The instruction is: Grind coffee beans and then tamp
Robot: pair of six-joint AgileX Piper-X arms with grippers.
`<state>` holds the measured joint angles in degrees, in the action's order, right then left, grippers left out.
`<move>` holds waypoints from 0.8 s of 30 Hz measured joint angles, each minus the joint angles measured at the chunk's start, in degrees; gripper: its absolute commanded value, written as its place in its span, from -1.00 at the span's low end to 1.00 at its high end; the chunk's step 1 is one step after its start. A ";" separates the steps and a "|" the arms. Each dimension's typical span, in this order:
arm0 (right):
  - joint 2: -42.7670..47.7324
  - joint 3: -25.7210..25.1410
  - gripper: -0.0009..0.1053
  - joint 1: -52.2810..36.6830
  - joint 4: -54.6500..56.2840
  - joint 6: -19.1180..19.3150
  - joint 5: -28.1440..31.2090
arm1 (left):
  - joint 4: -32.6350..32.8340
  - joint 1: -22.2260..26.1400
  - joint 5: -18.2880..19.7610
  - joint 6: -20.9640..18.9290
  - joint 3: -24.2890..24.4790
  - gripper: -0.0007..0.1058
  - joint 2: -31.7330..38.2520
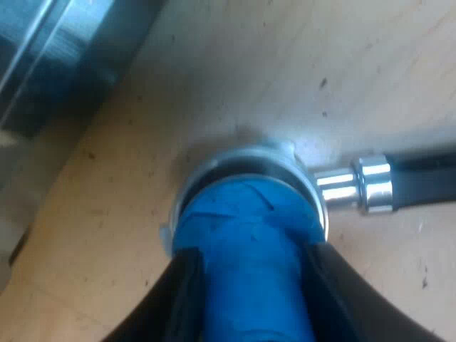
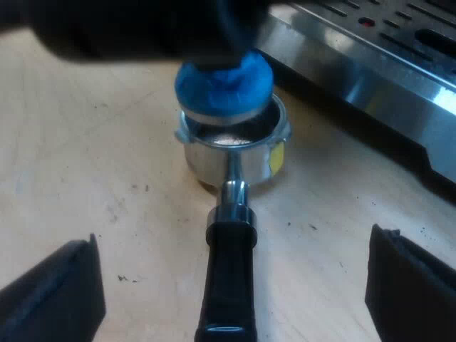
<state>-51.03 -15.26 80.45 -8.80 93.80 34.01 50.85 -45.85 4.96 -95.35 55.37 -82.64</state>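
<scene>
1. Left hand (image 1: pixel 254 260), one. Its two black fingers are pressed against opposite sides of the tamper, which is pinched between them from above.
2. Tamper (image 1: pixel 242 206), one, blue. It is held upright, with its base set at the mouth of the holder's basket.
3. Holder (image 1: pixel 214 160), one, metal. It is stood on the counter near the espresso machine, basket mouth upward. Its dark handle (image 1: pixel 420 182) is joined to the basket by a bright metal neck and is laid out level, away from the machine.
4. Counter (image 1: pixel 235 78), one, pale wood. It is flecked with small dark marks.
5. Espresso machine (image 2: pixel 370 71), one. Its slotted metal front tray is seen just beyond the holder.
6. Right hand (image 2: pixel 231 288), one. Its fingers are spread wide and nothing is pinched. The handle is seen between them, touched by neither.
7. Views compared:
   - In the left wrist view the tamper is seen from above. It covers most of the basket, and the rim shows around it.
   - In the right wrist view the basket's side wall is added, with one yellow patch (image 2: pixel 276 158) on it. A sliver of dark grounds (image 2: pixel 228 139) is seen under the tamper's edge.
   - The machine is recorded as a dark metal edge in the left wrist view and as a slotted tray in the right.
</scene>
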 measured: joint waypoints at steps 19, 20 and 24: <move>0.00 0.00 0.46 0.00 0.00 0.00 0.00 | -1.42 0.00 2.44 0.00 0.11 -0.98 -2.42; 0.00 0.00 0.46 0.00 0.00 0.00 0.00 | -1.42 0.00 2.56 0.00 0.20 -0.98 -2.57; 0.00 0.00 0.46 0.00 0.00 0.00 0.00 | -1.57 0.00 2.71 0.00 0.27 -0.98 -2.68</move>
<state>-51.03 -15.26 80.45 -8.80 93.80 34.01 49.28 -45.85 7.67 -95.35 55.65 -85.32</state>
